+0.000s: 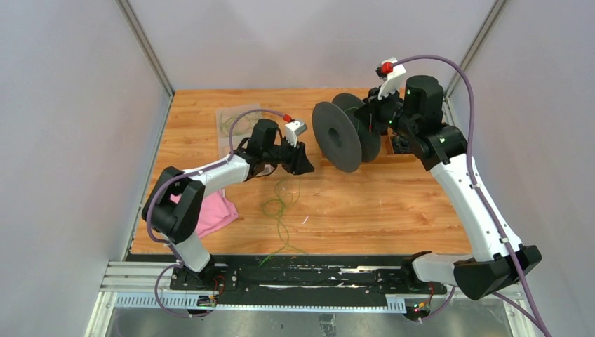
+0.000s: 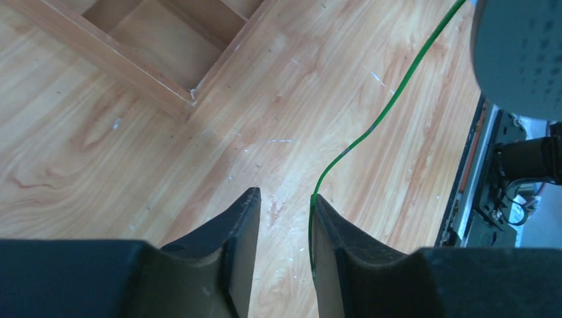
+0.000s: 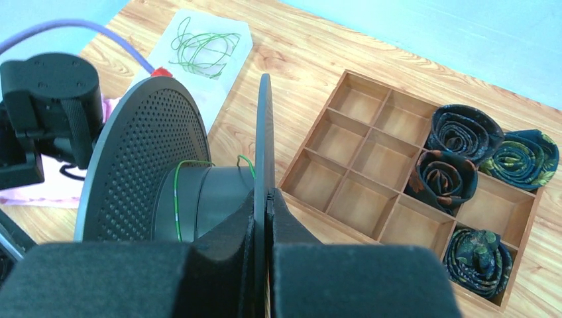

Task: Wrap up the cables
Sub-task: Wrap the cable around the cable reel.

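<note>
From above, the left arm (image 1: 210,172) reaches across the table (image 1: 393,210) toward the black spool (image 1: 337,140), which the right arm (image 1: 463,182) holds on edge. Loose cables (image 1: 281,205) lie in loops on the wood below the left jaws, near a pink cloth (image 1: 214,214). At the left wrist, the left jaws stand slightly parted. One of the cables (image 2: 371,129) runs along the inner face of one finger, not pinched, then off toward the spool (image 2: 523,53). At the right wrist, the right jaws are closed on the thin edge of one flange of the spool (image 3: 146,152). A few turns of the cables (image 3: 177,199) sit on its hub. Just beyond lies a divided wooden tray (image 3: 361,159) holding rolled ties (image 3: 457,132).
</note>
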`<state>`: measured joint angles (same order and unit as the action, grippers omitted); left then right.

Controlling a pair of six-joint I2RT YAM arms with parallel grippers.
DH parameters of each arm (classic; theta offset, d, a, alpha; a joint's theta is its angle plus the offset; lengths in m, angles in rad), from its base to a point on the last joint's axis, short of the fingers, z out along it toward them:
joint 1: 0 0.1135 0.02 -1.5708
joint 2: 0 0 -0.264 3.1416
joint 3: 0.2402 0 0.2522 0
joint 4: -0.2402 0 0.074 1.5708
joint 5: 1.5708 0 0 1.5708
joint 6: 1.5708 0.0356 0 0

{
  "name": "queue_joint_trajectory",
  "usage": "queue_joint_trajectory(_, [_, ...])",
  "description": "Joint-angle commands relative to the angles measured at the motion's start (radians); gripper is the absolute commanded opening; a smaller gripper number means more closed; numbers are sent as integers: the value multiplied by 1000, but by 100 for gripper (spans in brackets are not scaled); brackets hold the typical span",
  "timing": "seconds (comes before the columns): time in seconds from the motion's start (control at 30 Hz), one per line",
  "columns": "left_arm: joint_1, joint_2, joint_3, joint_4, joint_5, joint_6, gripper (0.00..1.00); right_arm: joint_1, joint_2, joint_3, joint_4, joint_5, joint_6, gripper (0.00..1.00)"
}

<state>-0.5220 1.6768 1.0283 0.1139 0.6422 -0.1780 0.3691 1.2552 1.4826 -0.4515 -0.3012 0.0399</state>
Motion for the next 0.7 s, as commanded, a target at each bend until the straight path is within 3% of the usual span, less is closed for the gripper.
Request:
queue_joint_trajectory(0.0, [-24, 7, -37, 92, -5, -11, 35, -22, 4, 75, 23, 62, 54, 1])
queue_joint_trajectory(0.13, [-43, 10, -55, 102, 4, -14, 27, -28, 20, 103, 8, 121, 72, 1])
queue_joint_trajectory(0.3, [-53, 0, -74, 102, 3, 8, 28, -37, 40, 133, -4, 184, 58, 1])
queue_joint_trajectory(0.67, [-53, -62, -136, 104, -3, 98, 44, -54, 52, 147, -6, 210, 35, 1])
